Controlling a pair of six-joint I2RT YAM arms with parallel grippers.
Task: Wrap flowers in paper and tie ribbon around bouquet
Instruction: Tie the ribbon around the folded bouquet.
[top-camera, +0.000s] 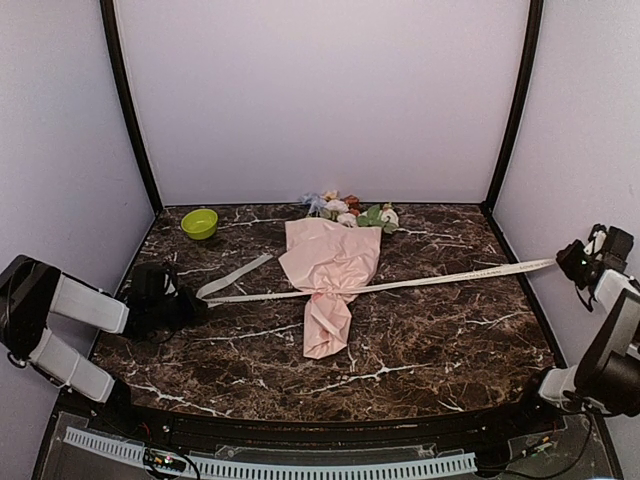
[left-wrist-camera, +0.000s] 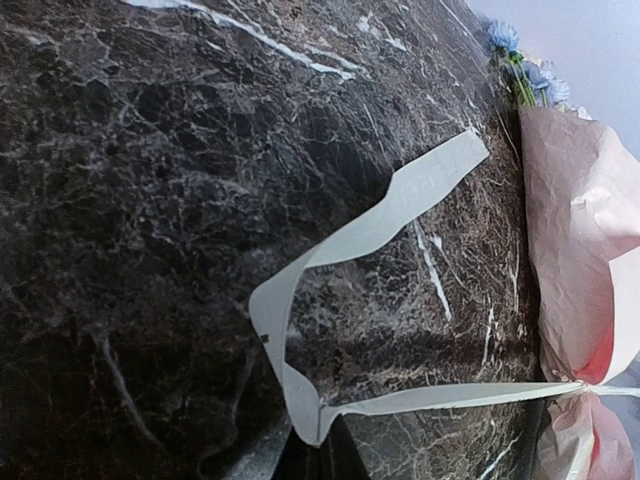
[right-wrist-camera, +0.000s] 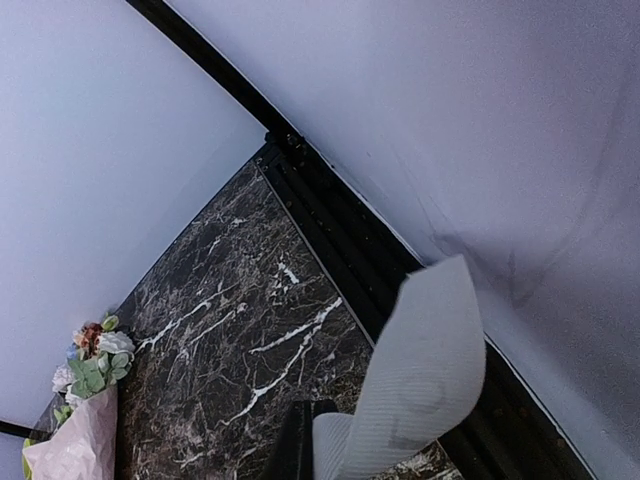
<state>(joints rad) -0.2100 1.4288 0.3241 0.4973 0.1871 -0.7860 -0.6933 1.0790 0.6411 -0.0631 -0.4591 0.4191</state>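
The bouquet lies in the middle of the table. The ribbon goes round its thin part. The left gripper and right gripper each pinch a ribbon end tight.

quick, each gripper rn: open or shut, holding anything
Left gripper: shut on the ribbon.
Right gripper: shut on the ribbon's other end.

Left end effector closed, right end effector closed, arms outstretched
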